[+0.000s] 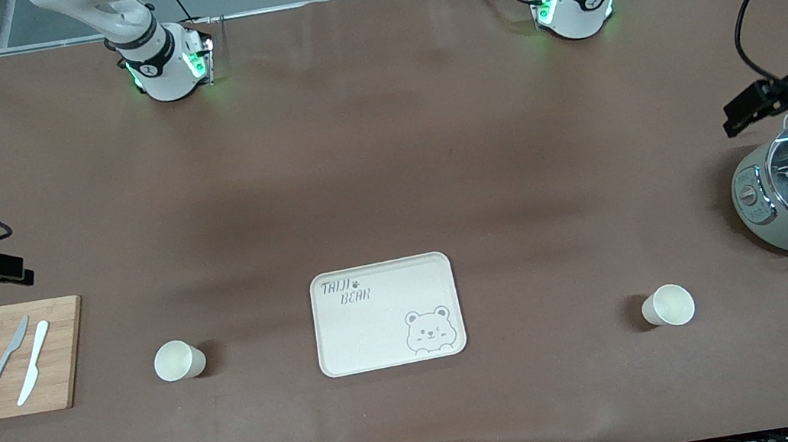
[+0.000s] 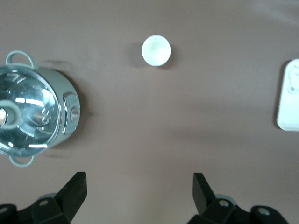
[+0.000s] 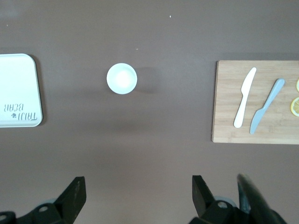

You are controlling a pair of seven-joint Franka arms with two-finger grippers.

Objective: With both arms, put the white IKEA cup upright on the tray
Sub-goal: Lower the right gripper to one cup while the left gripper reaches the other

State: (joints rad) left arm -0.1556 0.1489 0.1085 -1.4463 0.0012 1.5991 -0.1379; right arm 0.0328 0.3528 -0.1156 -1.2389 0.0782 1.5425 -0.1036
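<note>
Left end effector [image 2: 139, 186] and right end effector [image 3: 138, 189] hover wide open and empty over bare worktop [image 1: 388, 175], each cup [image 1: 178, 360] [image 1: 669, 305] upright at the tray's [image 1: 385, 313] nine and three o'clock, calling for centred, level descents.

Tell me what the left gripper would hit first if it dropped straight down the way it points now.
Probably only bare table. The left gripper is open, pointing down at brown surface between the pot and the tray; the white cup sits off its line. Depth is hard to judge.
</note>
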